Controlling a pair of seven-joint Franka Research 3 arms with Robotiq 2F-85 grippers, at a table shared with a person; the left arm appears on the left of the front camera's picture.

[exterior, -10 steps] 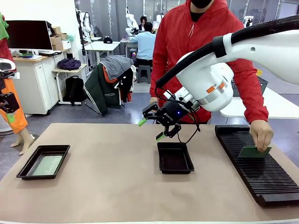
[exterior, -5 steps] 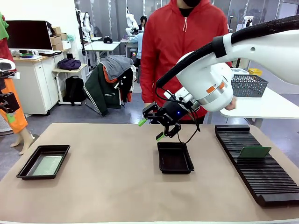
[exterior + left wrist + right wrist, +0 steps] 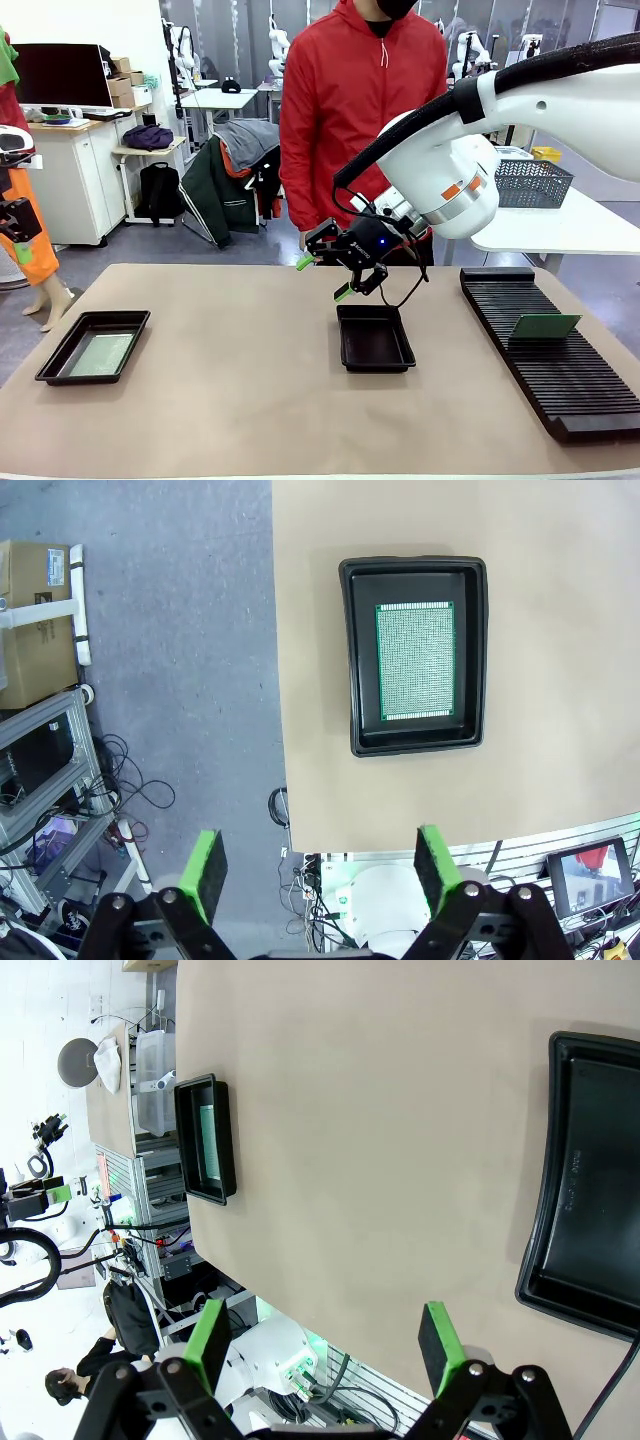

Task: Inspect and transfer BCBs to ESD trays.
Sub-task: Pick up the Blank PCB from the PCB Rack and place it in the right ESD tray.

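Tan tabletop (image 3: pixel 230 400) holds black trays (image 3: pixel 375 340) above grey floor (image 3: pixel 120 255).

A: Support surface?
B: One table (image 3: pixel 230 400), with a plain tan matte top.

A: Items resting directly on it?
B: Three. The left tray (image 3: pixel 118 315) is black and shallow with a flared rim, and it sits flat close to the table's left edge. The middle tray (image 3: pixel 375 340) is the same type and lies flat near the centre, slightly to the right. The rack (image 3: pixel 560 380) is long, black and ribbed. It runs from the far side toward the near side along the right edge.

A: Any contact between them?
B: None. All three are well apart, with bare top between them.
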